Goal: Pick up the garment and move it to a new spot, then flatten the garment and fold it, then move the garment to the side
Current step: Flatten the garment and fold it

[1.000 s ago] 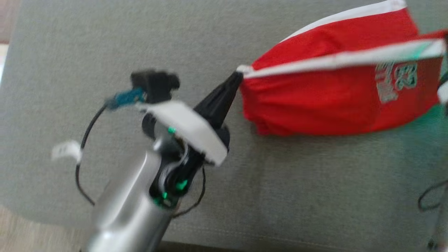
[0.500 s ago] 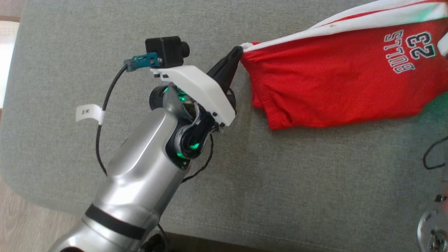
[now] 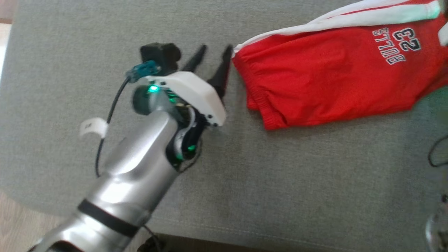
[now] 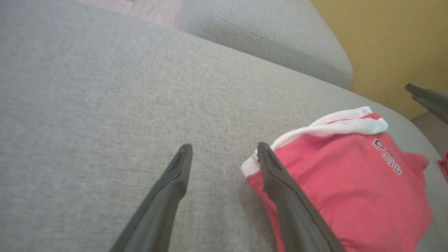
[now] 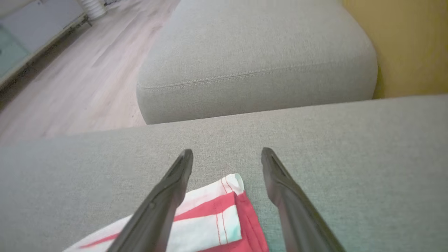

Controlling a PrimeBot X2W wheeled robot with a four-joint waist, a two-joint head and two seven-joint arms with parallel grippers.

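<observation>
**Apparently laid down, folding begun**

Clearly, nothing is held at this moment. The left gripper (image 3: 216, 49) is seen in the upper middle of the head view with its fingers spread apart, the nearer one just beside the white-trimmed corner of the garment (image 3: 329, 80). In the right wrist view the right gripper (image 5: 227, 151) is likewise parted, and another white-and-red corner is framed low between its fingers without being clamped.

The red garment is spread on the grey cushion (image 3: 105, 196), across the upper right of the head view. The relocation is judged to be done and the flattening partly done, since bunched folds are left at the lower-left end. A first fold is judged to be made, and the move to the side to be outstanding.

The long axis is laid from upper middle to the right edge, rising slightly. The white band is carried along the upper edge, and the lettering is read sideways, from bottom to top.
</observation>
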